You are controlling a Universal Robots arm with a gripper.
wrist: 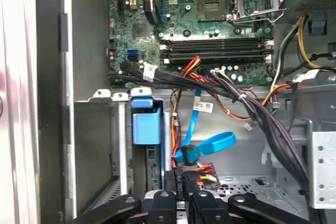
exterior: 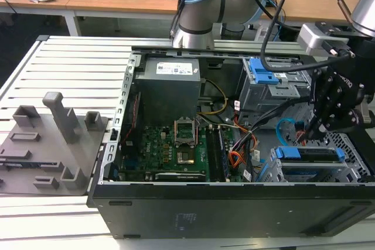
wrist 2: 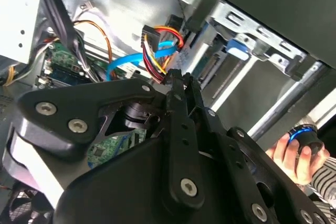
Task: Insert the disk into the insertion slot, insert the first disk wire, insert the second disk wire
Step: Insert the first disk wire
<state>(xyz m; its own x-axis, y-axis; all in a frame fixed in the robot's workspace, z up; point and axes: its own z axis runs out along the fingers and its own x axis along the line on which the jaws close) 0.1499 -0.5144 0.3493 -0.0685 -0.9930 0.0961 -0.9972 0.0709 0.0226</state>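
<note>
- Gripping the disk wire [wrist 2: 158,55], a red-yellow-black bundle, at its black plug; jaws pinched almost shut on it, near the disk's blue-framed end.
- Seated in the insertion slot [exterior: 351,147]: the disk [exterior: 307,154], at the exterior view's lower right inside the open computer case [exterior: 234,206]; flat grey-silver body, glossy bright blue plastic frame.
- Slot cage: low, silver-grey sheet metal, perforated.
- Curling beside the held plug: blue flat wire [wrist: 212,144], smooth ribbon.
- Underneath: slatted aluminium desk [exterior: 64,62].
</note>
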